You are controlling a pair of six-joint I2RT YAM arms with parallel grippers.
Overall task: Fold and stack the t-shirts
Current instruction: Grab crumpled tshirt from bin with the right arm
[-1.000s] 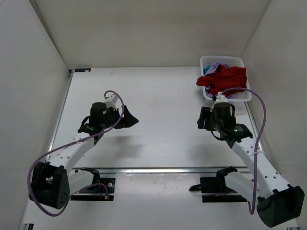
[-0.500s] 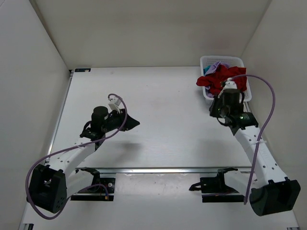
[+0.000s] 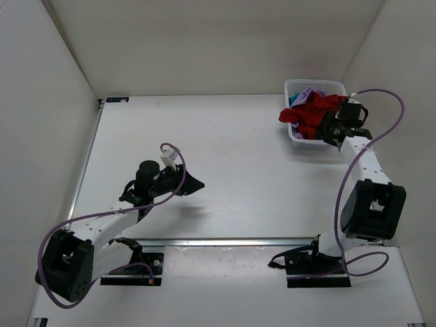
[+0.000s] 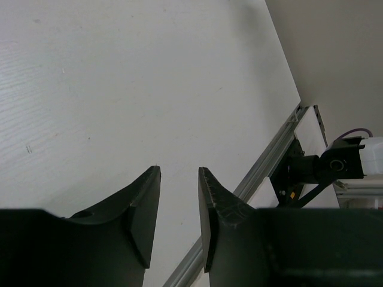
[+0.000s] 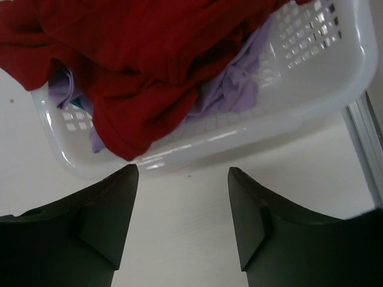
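On a white desk [image 3: 231, 150], the right arm [image 3: 361, 163] has its jaws spread wide and empty near a mesh basket [image 5: 335, 78] at the far right corner. In it, a red t-shirt [image 5: 137, 54] drapes over a lavender t-shirt [image 5: 230, 89] and a teal t-shirt [image 3: 293, 101]. The left arm [image 3: 109, 218] hangs mid-desk, jaws narrowly parted, gripping nothing.

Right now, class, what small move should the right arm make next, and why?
Probably ease the right gripper forward and down onto the red shirt. Its jaws stand open and empty just short of the basket, and that shirt lies on top, draped over the rim.
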